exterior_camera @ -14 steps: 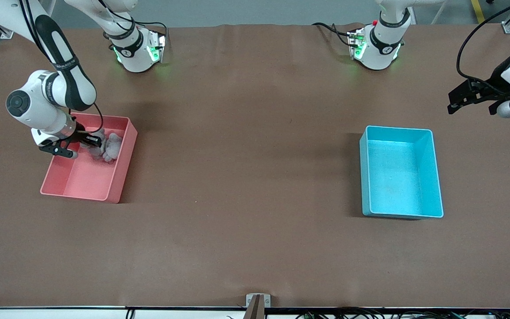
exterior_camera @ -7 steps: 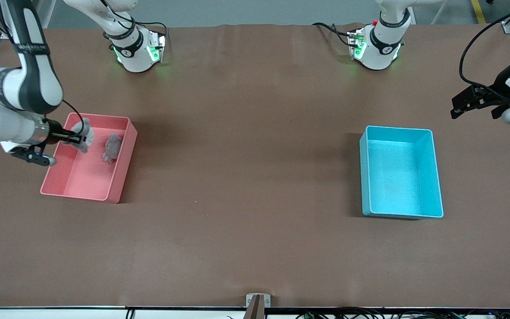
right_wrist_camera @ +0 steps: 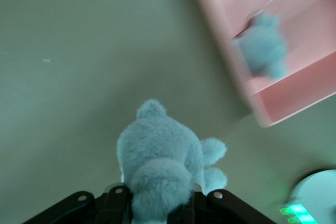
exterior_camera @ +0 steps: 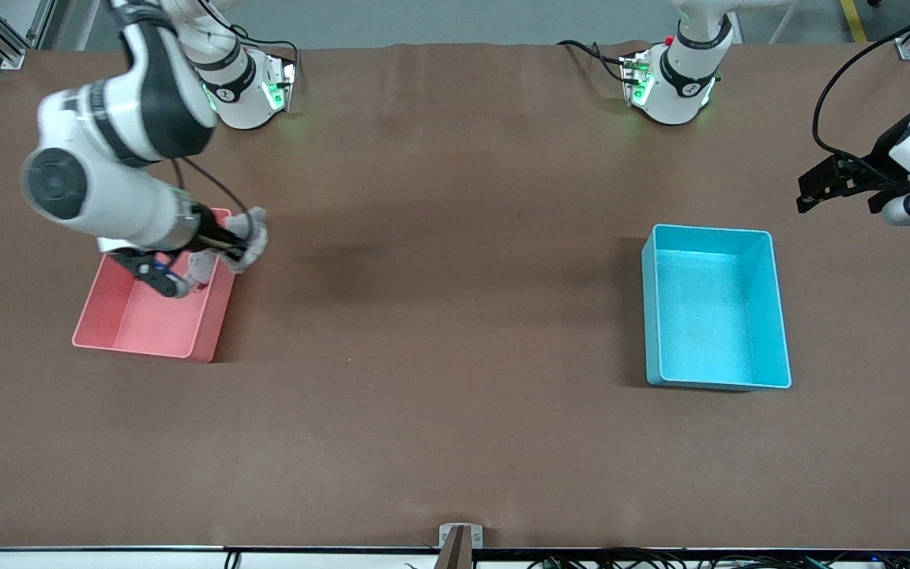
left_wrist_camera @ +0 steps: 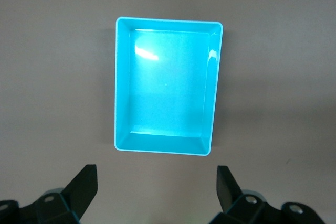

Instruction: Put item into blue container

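Lifted since a second ago, my right gripper (exterior_camera: 235, 241) clenches the grey plush toy (exterior_camera: 250, 237) over the pink bin (exterior_camera: 210, 332) rim, seemingly bound for the blue container (exterior_camera: 779, 316) near my idle, spread left gripper (left_wrist_camera: 157, 195).

arms (exterior_camera: 107, 190): white shells | black joints, cables | bases (exterior_camera: 246, 91): green lights

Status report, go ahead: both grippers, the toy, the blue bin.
Right gripper shut on grey plush toy, over pink bin rim. Left gripper open, waiting above blue container. Container empty. Second plush in pink bin.
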Robot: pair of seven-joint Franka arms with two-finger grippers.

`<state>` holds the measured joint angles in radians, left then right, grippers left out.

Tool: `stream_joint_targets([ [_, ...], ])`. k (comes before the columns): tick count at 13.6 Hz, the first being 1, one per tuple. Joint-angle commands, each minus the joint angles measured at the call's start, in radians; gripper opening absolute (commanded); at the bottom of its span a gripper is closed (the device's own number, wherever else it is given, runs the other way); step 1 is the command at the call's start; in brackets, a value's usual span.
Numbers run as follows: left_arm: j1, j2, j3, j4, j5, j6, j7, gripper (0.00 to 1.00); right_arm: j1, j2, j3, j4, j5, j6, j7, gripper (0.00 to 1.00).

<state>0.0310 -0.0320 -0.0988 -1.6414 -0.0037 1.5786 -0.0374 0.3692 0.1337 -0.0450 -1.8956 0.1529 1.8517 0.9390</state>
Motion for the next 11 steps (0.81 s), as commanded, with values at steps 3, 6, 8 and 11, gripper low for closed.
stream_joint_targets([
  [3, 0.000, -0.002, -0.005, -0.119, -0.062, 0.110, -0.005, 1.00, 0.252, 0.310, -0.015, 0.195, 0.020, 0.262, 0.455, 0.00],
  [6, -0.014, 0.026, -0.012, -0.182, -0.102, 0.187, -0.056, 1.00, 0.335, 0.545, -0.016, 0.427, 0.007, 0.285, 0.624, 0.00],
  [8, -0.029, 0.070, -0.042, -0.186, -0.108, 0.208, -0.122, 1.00, 0.362, 0.598, -0.016, 0.452, 0.007, 0.328, 0.658, 0.01],
  [11, -0.032, 0.142, -0.131, -0.187, -0.108, 0.257, -0.287, 1.00, 0.390, 0.645, -0.016, 0.446, 0.008, 0.394, 0.698, 0.26],
])
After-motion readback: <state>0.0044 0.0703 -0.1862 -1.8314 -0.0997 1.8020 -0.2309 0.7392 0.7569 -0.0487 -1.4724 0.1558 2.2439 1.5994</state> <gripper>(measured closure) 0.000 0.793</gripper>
